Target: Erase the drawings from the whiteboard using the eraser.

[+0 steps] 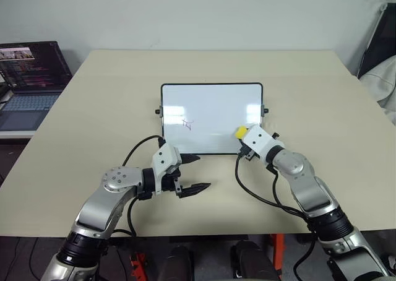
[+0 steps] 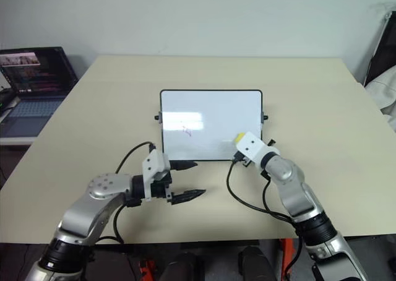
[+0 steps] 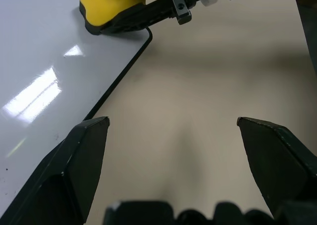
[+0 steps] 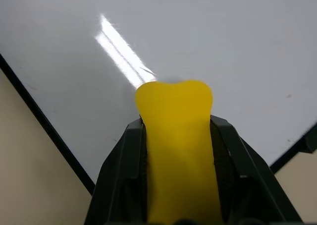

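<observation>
- The right gripper (image 1: pixel 242 134), two black fingers on a white wrist block, is clenched on the small yellow oblong eraser (image 1: pixel 241 132); in the right wrist view the block (image 4: pixel 174 136) sits squeezed between both fingers with its rounded end poking out ahead of them.
- That protruding end is in front of the lower right part of the small white rectangular whiteboard (image 1: pixel 210 101) with its thin black frame, which stands upright on the pale beige table (image 1: pixel 93 108). Whether the dark underside presses on the surface or floats just in front of it cannot be told.
- The relation that matters: the thin purple-pink marker drawings (image 1: pixel 188 124) lie to the left of the held eraser, well apart from it across bare white board, roughly level with it and slightly higher up the board. The eraser's long axis runs forward and leftward, so it already aims roughly toward the scribble.
- My judgement: the coming move is a leftward sweep of the right arm, pad held flat.
- The left gripper (image 1: pixel 192 173) is released, fingers spread wide over bare table just beside the board's lower left corner, holding nothing. It sits nearer the drawings, but has no eraser.
</observation>
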Motion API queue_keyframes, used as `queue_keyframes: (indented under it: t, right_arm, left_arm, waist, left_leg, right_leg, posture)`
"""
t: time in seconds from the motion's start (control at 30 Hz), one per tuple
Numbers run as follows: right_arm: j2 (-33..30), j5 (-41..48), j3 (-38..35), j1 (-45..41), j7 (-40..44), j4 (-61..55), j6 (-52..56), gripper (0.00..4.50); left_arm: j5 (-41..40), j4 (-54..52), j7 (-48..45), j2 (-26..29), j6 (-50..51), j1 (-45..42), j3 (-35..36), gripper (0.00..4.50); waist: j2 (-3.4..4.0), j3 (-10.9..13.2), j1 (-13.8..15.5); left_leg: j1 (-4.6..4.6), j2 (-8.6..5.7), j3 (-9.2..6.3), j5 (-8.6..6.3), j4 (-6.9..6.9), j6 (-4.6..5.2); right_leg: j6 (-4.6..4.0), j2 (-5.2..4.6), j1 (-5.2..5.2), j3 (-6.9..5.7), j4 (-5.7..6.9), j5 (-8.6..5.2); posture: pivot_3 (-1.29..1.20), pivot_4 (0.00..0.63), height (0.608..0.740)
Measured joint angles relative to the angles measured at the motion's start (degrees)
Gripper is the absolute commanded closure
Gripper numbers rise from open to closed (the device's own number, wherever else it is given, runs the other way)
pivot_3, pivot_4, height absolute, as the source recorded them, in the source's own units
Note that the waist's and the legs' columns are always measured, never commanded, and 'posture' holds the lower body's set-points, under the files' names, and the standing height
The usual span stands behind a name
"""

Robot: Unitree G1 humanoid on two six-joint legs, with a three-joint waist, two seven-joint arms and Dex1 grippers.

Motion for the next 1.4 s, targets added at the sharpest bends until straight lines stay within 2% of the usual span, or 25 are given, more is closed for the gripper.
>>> queue_keyframes:
  t: [0.1, 0.23, 0.4, 0.57, 0.73, 0.87, 1.07, 1.4]
  right_arm:
    - [-0.3, 0.1, 1.9, 1.1, 2.6, -0.9, 0.3, 3.21]
    - [0.1, 0.4, 1.2, 1.9, 2.1, -1.1, 0.1, 3.21]
    - [1.3, 6.8, -7.0, 2.5, 2.8, -4.3, 1.9, 3.21]
    - [-0.2, 13.6, -10.7, 7.1, 7.0, -12.2, 2.4, 3.21]
    - [-0.8, 16.7, -10.6, 10.9, 8.2, -16.9, 2.4, 3.21]
    - [1.6, 17.7, -9.2, 11.3, 7.4, -17.4, 2.4, 3.21]
    - [5.5, 18.0, -5.8, 6.6, 6.1, -15.1, 2.1, 3.21]
    - [6.6, 17.9, -3.8, 4.6, 5.6, -12.3, -0.4, 3.21]
  left_arm:
    - [0.0, 0.0, 1.0, 0.0, 0.1, 0.8, 0.3, 0.00]
    - [0.1, 0.1, 3.2, -0.5, 0.0, 2.0, 1.4, 0.00]
    - [0.2, 1.1, 8.6, -2.1, -1.5, 4.1, 6.7, 0.00]
    - [1.0, 1.3, 13.4, -2.7, -4.5, 8.3, 11.6, 0.00]
    - [1.3, -0.5, 16.7, -3.2, -5.2, 13.1, 14.8, 0.00]
    - [0.8, -3.0, 19.7, -4.2, -4.1, 14.3, 17.1, 0.00]
    - [-0.2, -4.7, 21.6, -4.6, -3.4, 14.6, 18.3, 0.00]
    - [-0.9, -4.3, 23.2, -4.6, -2.5, 12.9, 19.4, 0.00]
  waist:
    - [0.00, 0.0, 0.0]
    - [0.01, 0.0, 0.1]
    - [0.01, 0.0, 0.3]
    - [0.02, 0.0, 0.3]
    - [0.02, 0.0, 0.3]
    - [0.02, 0.0, 0.4]
    - [0.02, 0.0, 0.3]
    - [0.02, 0.0, 0.4]
  left_leg:
    - [-0.02, 0.00, -0.03, -0.01, -0.01, 0.00]
    - [-0.04, 0.00, -0.04, -0.01, 0.00, 0.00]
    - [-0.13, 0.01, -0.09, -0.01, -0.01, -0.01]
    - [-0.36, 0.03, -0.21, -0.07, -0.08, -0.08]
    - [-0.42, 0.03, -0.21, -0.09, -0.08, -0.10]
    - [-0.40, 0.03, -0.24, -0.09, -0.07, -0.10]
    - [-0.36, 0.03, -0.19, -0.08, -0.03, -0.10]
    - [-0.42, 0.01, -0.21, -0.09, -0.04, -0.11]
  right_leg:
    - [0.00, -0.04, 0.00, -0.02, -0.04, 0.00]
    - [0.02, -0.04, 0.00, -0.02, -0.08, -0.02]
    - [0.00, -0.07, -0.05, -0.06, -0.12, -0.01]
    - [0.03, -0.14, -0.15, -0.10, -0.31, -0.04]
    - [0.03, -0.17, -0.21, -0.07, -0.34, -0.05]
    - [0.03, -0.16, -0.20, -0.10, -0.30, -0.05]
    - [0.02, -0.13, -0.20, -0.15, -0.27, -0.04]
    - [0.02, -0.15, -0.23, -0.18, -0.29, -0.04]
  posture:
    - [0.00, 0.150, 0.740]
    - [0.00, 0.150, 0.740]
    - [0.00, 0.150, 0.740]
    - [0.00, 0.150, 0.740]
    - [0.00, 0.150, 0.740]
    - [0.00, 0.150, 0.740]
    - [0.00, 0.150, 0.740]
    - [0.00, 0.150, 0.740]
